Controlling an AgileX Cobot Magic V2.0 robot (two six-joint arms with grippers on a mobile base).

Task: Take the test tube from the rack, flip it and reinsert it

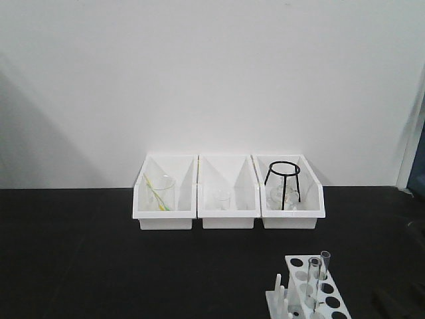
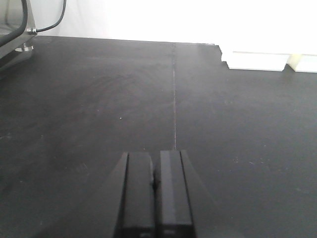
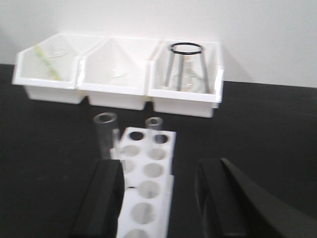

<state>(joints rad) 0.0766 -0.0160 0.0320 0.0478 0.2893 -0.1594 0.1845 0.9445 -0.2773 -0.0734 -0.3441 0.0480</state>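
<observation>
Looking left to right: the left claw (image 2: 155, 198) is clenched shut on nothing, hanging over the black table (image 2: 99, 99), nowhere near the action. Along the back sit three white bins (image 1: 229, 218), and the right-hand one holds a black ring stand (image 1: 282, 178). The rack (image 3: 144, 163) is at the front right of the table, well apart from the bins. Two clear test tubes stand upright in it: the left tube (image 3: 105, 133) at the rack's left edge (too blurry to say which hole) and the right tube (image 3: 154, 124) in a far hole. The right claw (image 3: 159, 201) is about half open and still short of the rack, touching neither tube as far as I can see. My guess on handling: these are thin glass, so super light, stiff, slick and easy to crack. I'd pinch gently on the exposed stretch above the top plate, a bit below the lip, and lift straight up so it doesn't bind in the hole. The rack looks like light plastic too, so a crooked pull could drag it along.
</observation>
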